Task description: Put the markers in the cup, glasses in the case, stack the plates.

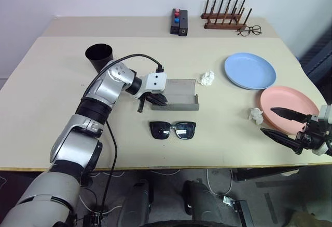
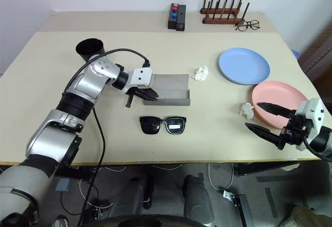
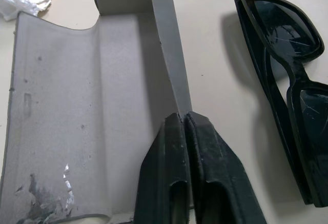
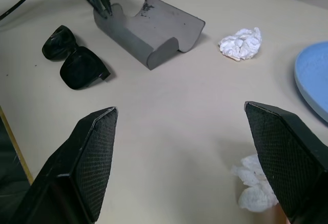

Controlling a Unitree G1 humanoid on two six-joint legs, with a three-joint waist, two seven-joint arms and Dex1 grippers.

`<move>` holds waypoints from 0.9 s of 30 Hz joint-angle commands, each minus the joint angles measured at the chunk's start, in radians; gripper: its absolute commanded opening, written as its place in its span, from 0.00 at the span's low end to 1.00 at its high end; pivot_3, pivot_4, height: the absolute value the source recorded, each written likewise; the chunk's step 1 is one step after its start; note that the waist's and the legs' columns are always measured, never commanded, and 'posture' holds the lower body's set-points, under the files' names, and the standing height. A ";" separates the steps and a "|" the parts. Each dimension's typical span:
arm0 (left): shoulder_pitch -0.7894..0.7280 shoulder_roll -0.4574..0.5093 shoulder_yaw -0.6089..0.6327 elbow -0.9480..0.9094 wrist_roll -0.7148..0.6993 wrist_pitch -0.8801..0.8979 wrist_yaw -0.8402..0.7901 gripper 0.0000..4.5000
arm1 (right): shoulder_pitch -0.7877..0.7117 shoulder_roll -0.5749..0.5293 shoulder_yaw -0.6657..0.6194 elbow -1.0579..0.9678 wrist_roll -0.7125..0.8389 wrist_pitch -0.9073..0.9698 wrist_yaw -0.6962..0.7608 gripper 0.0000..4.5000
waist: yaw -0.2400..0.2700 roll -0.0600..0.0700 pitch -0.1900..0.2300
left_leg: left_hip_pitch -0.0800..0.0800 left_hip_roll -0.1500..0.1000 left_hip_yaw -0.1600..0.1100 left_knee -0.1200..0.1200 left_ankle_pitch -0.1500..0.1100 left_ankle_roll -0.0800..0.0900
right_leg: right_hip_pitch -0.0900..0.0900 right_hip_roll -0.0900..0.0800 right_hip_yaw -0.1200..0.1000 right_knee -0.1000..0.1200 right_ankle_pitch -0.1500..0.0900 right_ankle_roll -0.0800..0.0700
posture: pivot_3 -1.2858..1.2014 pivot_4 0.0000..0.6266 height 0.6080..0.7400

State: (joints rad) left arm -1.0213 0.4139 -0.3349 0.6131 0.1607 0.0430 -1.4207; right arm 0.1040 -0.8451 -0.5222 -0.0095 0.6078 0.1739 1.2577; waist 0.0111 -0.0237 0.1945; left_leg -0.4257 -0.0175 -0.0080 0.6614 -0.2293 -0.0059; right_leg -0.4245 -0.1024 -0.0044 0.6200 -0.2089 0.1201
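The grey case [image 1: 181, 93] lies open mid-table. My left gripper [image 3: 184, 117] is at its left end, shut on the thin front wall. A short dark stick [image 1: 140, 105] pokes out below that gripper; I cannot tell whether it is a marker. The black sunglasses [image 1: 173, 130] lie folded shut just in front of the case. The black cup [image 1: 99, 56] stands upright behind my left arm. At the right, the light blue plate [image 1: 250, 70] and the pink plate [image 1: 288, 107] lie side by side. My right gripper [image 1: 267, 120] hovers open at the pink plate's near edge, holding nothing.
Two crumpled white tissues lie on the table, one [image 1: 207, 77] beside the case's right end and one [image 1: 255, 114] by the pink plate. At the back stand a black block with red and blue tops [image 1: 179, 21], a wooden peg rack [image 1: 225, 16] and thin clear eyeglasses [image 1: 250, 30].
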 commanded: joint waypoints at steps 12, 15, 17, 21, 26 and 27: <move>0.017 0.083 0.053 -0.197 -0.210 0.080 -0.152 0.61 | -0.002 0.021 -0.015 -0.037 0.024 -0.005 -0.025 0.90 | 0.001 0.000 0.000 | 0.000 0.001 0.000 0.001 0.000 0.000 | 0.000 0.000 0.000 0.000 0.000 -0.001 | 0.52 0.24 1.00; 0.041 0.111 0.013 -0.239 -0.250 0.103 -0.192 0.61 | 0.003 0.032 -0.009 -0.042 0.020 -0.008 -0.029 0.90 | 0.000 0.001 -0.001 | 0.000 0.001 0.000 0.001 0.000 0.000 | 0.000 0.000 0.000 0.000 0.000 -0.001 | 0.52 0.24 1.00; 0.052 0.113 -0.016 -0.246 -0.262 0.118 -0.194 0.61 | 0.005 0.039 -0.004 -0.048 0.019 -0.007 -0.034 0.90 | 0.002 0.001 -0.001 | 0.000 0.001 0.000 0.001 0.000 0.000 | 0.001 0.000 0.000 0.000 0.000 -0.001 | 0.52 0.24 1.00; 0.050 0.106 -0.087 -0.244 -0.282 0.146 -0.194 0.61 | 0.015 0.054 0.006 -0.069 0.018 -0.004 -0.044 0.90 | 0.003 0.001 -0.001 | 0.000 0.001 0.000 0.002 0.000 0.001 | 0.002 0.000 0.000 0.000 -0.002 -0.003 | 0.52 0.24 1.00; 0.014 0.058 -0.136 -0.167 -0.273 0.156 -0.194 0.61 | 0.014 0.066 0.021 -0.094 0.021 0.002 -0.059 0.90 | 0.002 0.001 -0.001 | 0.000 0.001 0.000 0.002 -0.001 0.001 | 0.002 0.000 0.000 0.000 -0.002 -0.004 | 0.52 0.24 1.00; 0.005 0.041 -0.137 -0.144 -0.260 0.156 -0.194 0.61 | 0.015 0.069 0.024 -0.101 0.023 0.003 -0.063 0.90 | 0.003 0.001 -0.001 | 0.000 0.001 0.000 0.002 -0.001 0.001 | 0.002 0.000 0.000 -0.001 -0.002 -0.004 | 0.52 0.24 1.00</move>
State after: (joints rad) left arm -0.9773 0.4677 -0.4642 0.4557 -0.0987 0.1932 -1.6114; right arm 0.1173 -0.7811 -0.4890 -0.0679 0.6121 0.1796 1.2015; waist 0.0138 -0.0223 0.1937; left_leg -0.4259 -0.0167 -0.0077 0.6638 -0.2302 -0.0044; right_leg -0.4226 -0.1025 -0.0042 0.6194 -0.2109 0.1165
